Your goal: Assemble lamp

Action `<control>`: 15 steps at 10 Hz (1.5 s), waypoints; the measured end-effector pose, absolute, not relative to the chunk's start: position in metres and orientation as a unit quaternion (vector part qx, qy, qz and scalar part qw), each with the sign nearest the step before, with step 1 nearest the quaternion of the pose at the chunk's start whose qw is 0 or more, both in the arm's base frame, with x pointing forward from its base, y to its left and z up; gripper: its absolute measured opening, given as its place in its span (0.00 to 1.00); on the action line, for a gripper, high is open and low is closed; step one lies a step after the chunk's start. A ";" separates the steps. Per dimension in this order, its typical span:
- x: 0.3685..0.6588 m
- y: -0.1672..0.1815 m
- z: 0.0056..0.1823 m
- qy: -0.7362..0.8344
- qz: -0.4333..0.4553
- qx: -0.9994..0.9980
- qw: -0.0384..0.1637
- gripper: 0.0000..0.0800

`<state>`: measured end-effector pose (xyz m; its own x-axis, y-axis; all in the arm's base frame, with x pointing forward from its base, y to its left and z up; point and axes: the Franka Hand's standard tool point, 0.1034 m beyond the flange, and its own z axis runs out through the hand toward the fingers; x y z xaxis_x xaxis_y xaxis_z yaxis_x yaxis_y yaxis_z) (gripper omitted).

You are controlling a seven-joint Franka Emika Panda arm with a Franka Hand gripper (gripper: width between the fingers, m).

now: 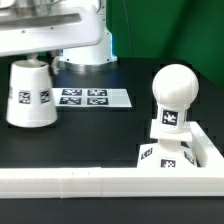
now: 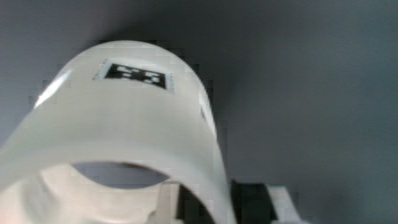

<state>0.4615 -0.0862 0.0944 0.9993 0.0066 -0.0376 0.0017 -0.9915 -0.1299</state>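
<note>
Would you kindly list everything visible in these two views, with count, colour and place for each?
Lamp shade: one, white with black-and-white tags, held wide end down above the table at the exterior view's left; it fills the left half of the wrist view.
Bulb: one, white, round-headed, upright on the base at the exterior view's right.
Lamp base: one, white, tagged, in the corner of the rail.
Rail: one, long, white, across the front.
Marker board: one, white with black tags, flat on the table behind.
Table: one, black.
Robot arm: one, white, above the shade; its claw holds the shade.
</note>
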 end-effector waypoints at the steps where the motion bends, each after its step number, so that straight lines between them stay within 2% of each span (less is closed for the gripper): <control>1: 0.478 -0.067 0.107 0.012 0.022 -0.997 0.074 0.06; 4: 0.545 -0.027 0.163 0.077 0.026 -0.992 0.095 0.06; 6: 0.582 -0.020 0.187 0.090 0.038 -0.990 0.105 0.06; 8: 0.577 -0.022 0.178 0.088 0.034 -0.990 0.102 0.06; 11: 0.577 -0.021 0.178 0.088 0.035 -0.990 0.102 0.06; 12: 0.577 -0.014 0.184 0.092 0.043 -0.989 0.106 0.06; 15: 0.595 0.022 0.222 0.118 0.046 -0.985 0.116 0.06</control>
